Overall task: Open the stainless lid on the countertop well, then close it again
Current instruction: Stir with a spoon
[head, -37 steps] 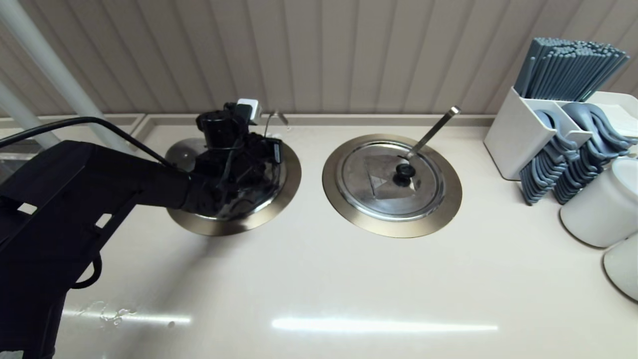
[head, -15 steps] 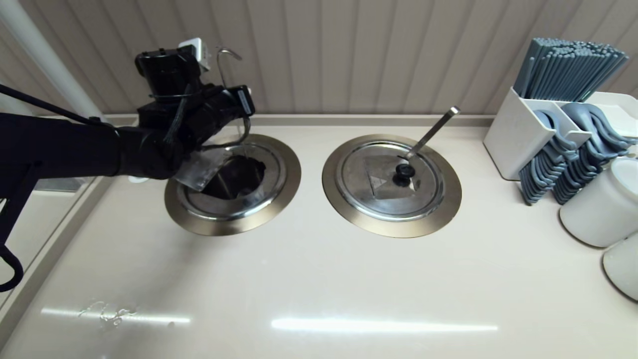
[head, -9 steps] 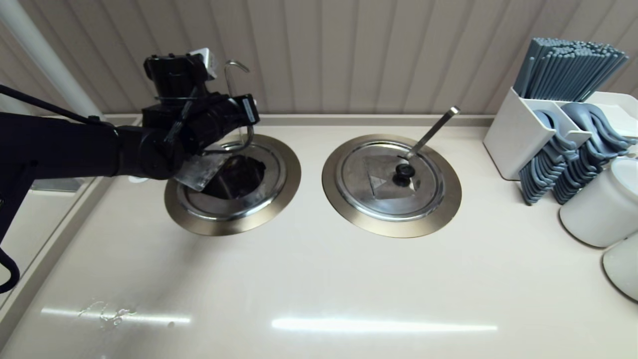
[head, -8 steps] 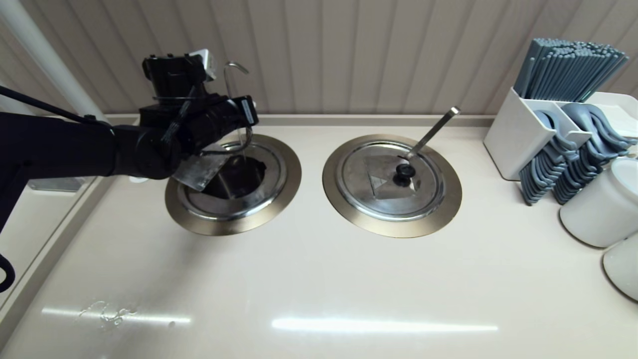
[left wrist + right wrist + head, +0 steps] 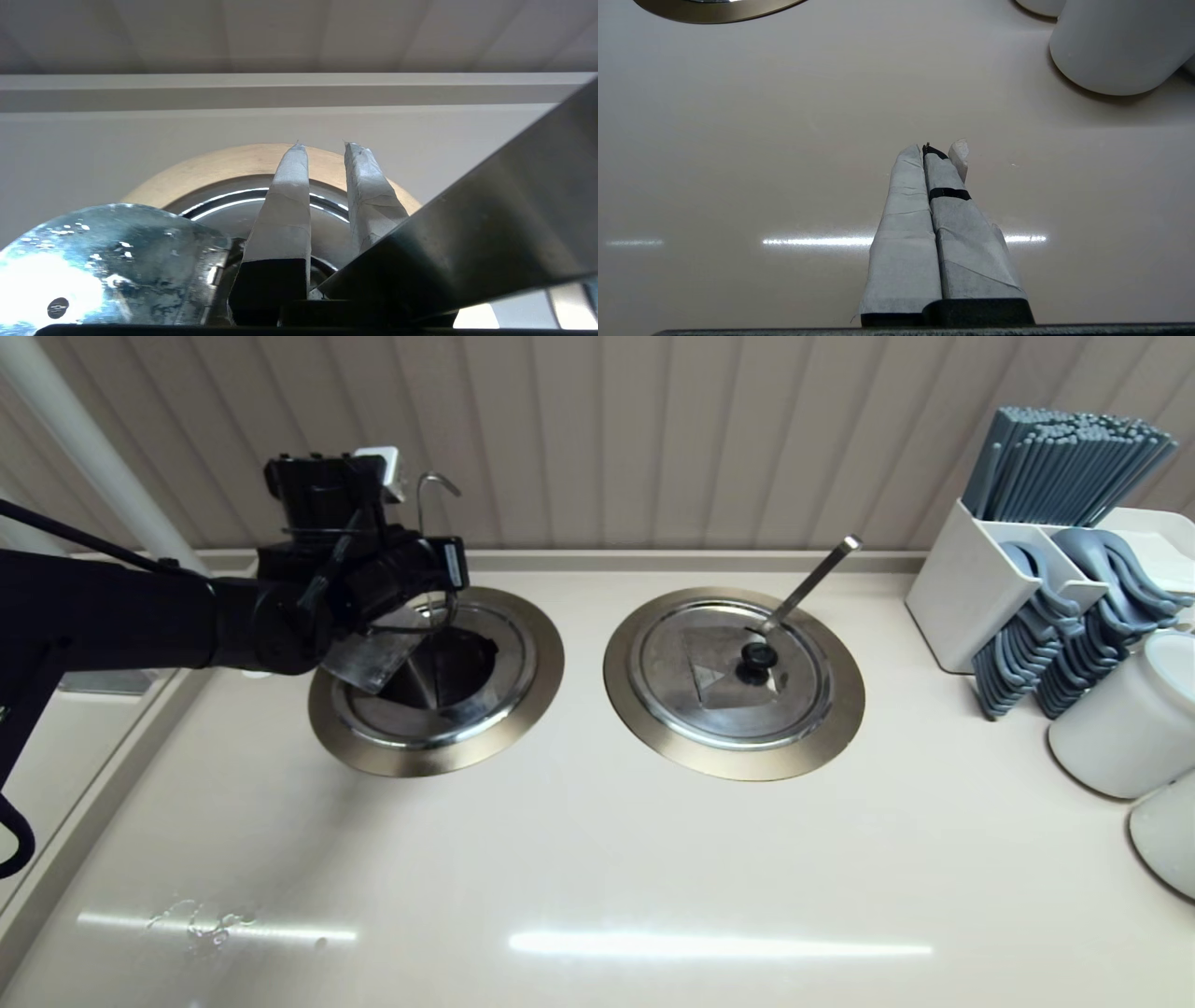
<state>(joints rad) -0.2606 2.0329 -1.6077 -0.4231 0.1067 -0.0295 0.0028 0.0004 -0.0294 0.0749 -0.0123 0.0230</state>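
Stainless lid (image 5: pixel 373 658): I am holding it lifted and tilted above the left side of its well; its wet underside (image 5: pixel 93 261) and its wedge flap (image 5: pixel 490 219) are filling the left wrist view.
Countertop well (image 5: pixel 523 705): its bronze-grey ring is lying flush in the counter, its dark steel pot is showing open beneath the raised lid.
Hook-ended ladle handle (image 5: pixel 431 490): it is rising with the lid, its curled end is standing against the wall panelling.
My left gripper (image 5: pixel 322 149): it is reaching over the well's far-left edge; my taped fingers (image 5: pixel 285 200) are standing a little apart, gripping the lid near its centre, though the knob itself is hidden.
My right gripper (image 5: pixel 938 151): it is hanging clenched over bare counter, fingers pressed together, holding nothing.
Twin lid (image 5: pixel 728 677): it is sitting flat on the right-hand well, its black knob (image 5: pixel 758 658) is upright, its straight ladle handle (image 5: pixel 812 581) is leaning toward the wall.
White utensil caddy (image 5: pixel 971 588): it is standing at the far right, holding grey chopsticks (image 5: pixel 1064 462) and spoons (image 5: pixel 1074 644).
White cups (image 5: pixel 1120 728): they are standing just beside the caddy.
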